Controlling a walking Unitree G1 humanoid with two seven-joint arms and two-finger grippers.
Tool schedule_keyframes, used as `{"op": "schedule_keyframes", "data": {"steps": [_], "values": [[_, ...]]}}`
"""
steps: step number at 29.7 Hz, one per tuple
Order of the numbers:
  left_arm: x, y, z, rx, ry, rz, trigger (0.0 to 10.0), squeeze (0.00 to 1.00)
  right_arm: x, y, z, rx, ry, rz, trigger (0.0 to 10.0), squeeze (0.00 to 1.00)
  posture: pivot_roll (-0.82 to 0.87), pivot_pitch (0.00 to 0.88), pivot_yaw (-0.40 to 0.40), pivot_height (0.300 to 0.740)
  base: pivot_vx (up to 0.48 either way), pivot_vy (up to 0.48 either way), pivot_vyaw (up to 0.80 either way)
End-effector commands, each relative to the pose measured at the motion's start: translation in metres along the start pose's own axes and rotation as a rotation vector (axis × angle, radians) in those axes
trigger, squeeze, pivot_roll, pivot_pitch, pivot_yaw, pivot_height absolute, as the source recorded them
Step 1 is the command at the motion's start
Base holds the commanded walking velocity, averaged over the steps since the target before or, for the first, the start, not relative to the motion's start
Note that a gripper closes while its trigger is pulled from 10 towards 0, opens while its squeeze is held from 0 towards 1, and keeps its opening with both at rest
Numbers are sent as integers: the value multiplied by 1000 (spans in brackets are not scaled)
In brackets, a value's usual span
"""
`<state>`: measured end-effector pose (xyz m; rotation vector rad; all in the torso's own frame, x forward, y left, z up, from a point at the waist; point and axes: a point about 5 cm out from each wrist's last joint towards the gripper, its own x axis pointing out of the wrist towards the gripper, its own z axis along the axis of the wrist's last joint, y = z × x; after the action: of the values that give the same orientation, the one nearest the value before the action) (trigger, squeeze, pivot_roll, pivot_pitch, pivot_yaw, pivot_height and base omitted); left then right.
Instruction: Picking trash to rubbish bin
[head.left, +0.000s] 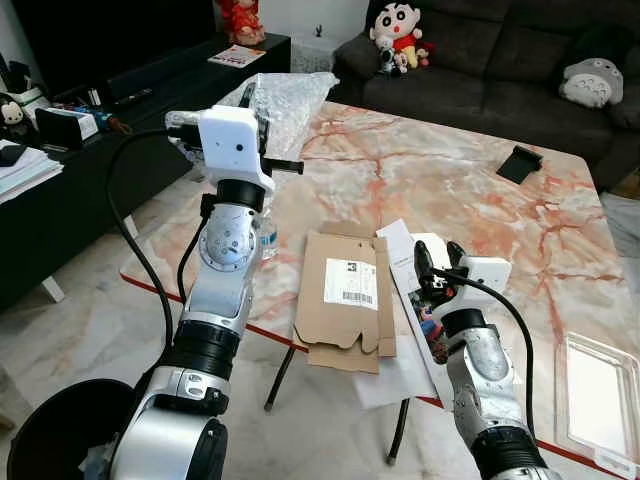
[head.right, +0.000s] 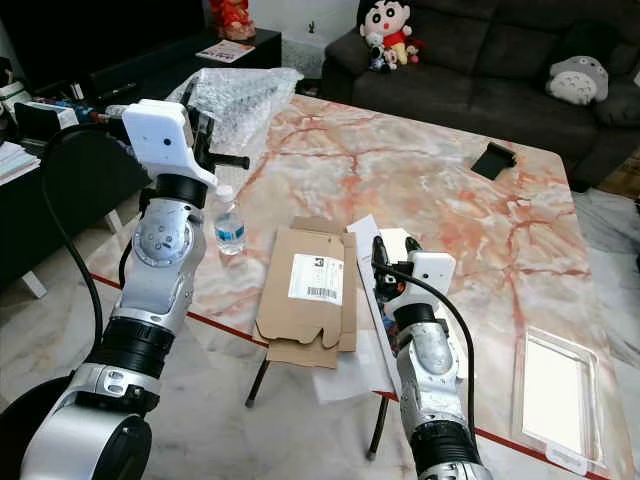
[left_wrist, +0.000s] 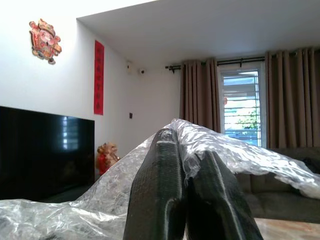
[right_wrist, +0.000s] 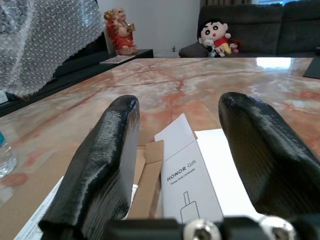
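The water bottle (head.left: 266, 238) beside the cardboard (head.left: 345, 313) is partly hidden behind the left arm in the left eye view. The black bin (head.left: 45, 440) by the base of the left arm is cut off by the picture's edge.

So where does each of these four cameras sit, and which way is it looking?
Left eye: on the head, looking down at the marble table, both arms in view.
Right eye: beside it, same scene; flattened cardboard between the arms.
Left wrist: on the raised left arm, along the left hand, shut on bubble wrap, toward curtains.
Right wrist: low over the table, along the open right hand, toward a white box.
Both wrist views share the bubble wrap.
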<state>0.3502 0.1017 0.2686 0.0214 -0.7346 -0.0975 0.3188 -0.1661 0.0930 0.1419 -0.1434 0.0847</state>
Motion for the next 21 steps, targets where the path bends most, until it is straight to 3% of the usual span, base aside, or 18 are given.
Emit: {"op": "schedule_keyframes", "data": {"steps": [1,9,17,21], "values": [[8,0,15,-12,-58,-3,10000,0,3,-2,5,5,-20,-13,10000,0,97,0,-92,740,0,0,0],[19,2,33,-9,-134,-1,10000,0,3,-1,4,10,-22,-13,10000,0,97,0,-92,740,0,0,0],[19,4,40,-6,-134,-3,10000,0,3,-1,4,9,-22,-15,10000,0,104,0,-91,740,0,0,0],[13,5,32,11,-83,-10,10000,0,3,-2,5,8,-29,-17,10000,0,104,0,-91,740,0,0,0]]}}
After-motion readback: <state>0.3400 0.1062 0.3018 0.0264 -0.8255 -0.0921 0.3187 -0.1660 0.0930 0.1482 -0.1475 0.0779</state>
